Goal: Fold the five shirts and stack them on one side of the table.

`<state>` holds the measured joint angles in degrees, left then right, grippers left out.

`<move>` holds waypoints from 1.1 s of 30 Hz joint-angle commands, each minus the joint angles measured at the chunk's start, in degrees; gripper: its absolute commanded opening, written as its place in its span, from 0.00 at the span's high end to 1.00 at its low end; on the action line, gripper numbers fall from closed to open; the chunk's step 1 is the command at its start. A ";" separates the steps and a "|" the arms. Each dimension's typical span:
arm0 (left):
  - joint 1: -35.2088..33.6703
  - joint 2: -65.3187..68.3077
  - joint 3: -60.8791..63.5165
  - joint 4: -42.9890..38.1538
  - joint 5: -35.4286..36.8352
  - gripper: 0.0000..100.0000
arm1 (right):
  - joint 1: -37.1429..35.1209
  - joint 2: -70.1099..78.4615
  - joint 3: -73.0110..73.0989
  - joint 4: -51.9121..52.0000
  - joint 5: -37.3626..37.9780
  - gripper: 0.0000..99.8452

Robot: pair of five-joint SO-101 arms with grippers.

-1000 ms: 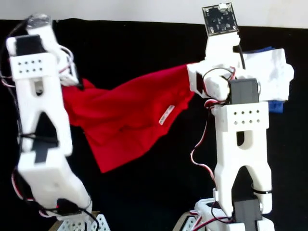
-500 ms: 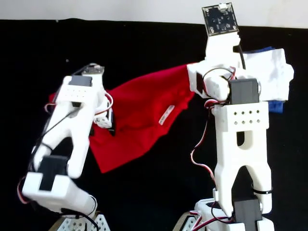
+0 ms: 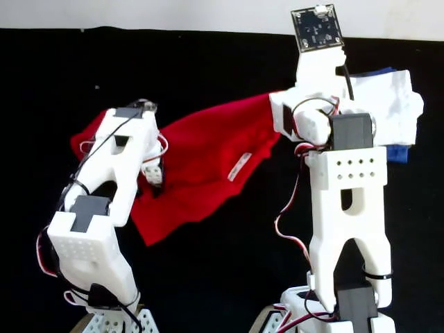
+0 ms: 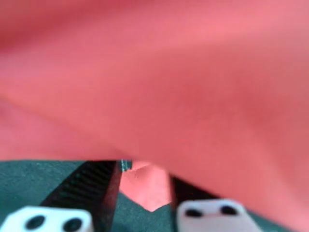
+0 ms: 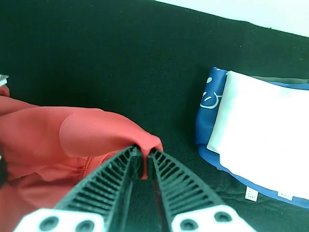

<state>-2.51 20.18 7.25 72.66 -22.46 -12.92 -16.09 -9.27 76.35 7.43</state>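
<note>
Right pincer (image 5: 143, 158) is clamped on a fold of the red cotton shirt (image 3: 208, 159), above the table (image 3: 208, 62). Left pincer (image 4: 145, 193) sits in the cloth; I cannot tell its grip. At two o'clock, a folded white shirt (image 5: 260, 125) lies on a blue one (image 5: 208, 96). Apparently at least three shirts are stacked and one remains.

The left arm (image 3: 83, 246) and right arm (image 3: 326, 222) were white plastic, blocky and forked, with black servos (image 3: 352, 130) at the joints and rows of small holes. Thin red, white and black cables (image 3: 277, 223) looped alongside. The right arm bore a dark square board (image 3: 317, 28); its hand (image 5: 143, 152) had black ribbed fingers (image 5: 116, 179).
</note>
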 commanded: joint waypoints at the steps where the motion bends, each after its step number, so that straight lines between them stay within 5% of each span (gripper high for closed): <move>1: -1.10 -0.13 -3.12 -0.26 0.44 0.99 | 0.75 -0.22 -0.13 0.22 0.62 0.99; 9: -1.01 -0.13 -8.04 8.09 0.26 0.98 | 0.75 -0.22 -0.13 0.22 0.62 0.99; 16: -2.95 0.40 -9.01 5.98 0.09 0.85 | 0.75 -0.22 -0.13 0.22 0.62 0.99; 28: -5.05 6.90 -9.36 3.69 0.09 0.86 | 0.75 -0.22 -0.13 0.31 0.53 0.99; 33: -4.70 4.44 -9.36 4.22 0.26 0.98 | 0.75 -0.22 -0.04 1.01 0.53 0.99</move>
<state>-6.64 27.21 -0.66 76.79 -22.37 -12.92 -16.09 -9.19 77.05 7.43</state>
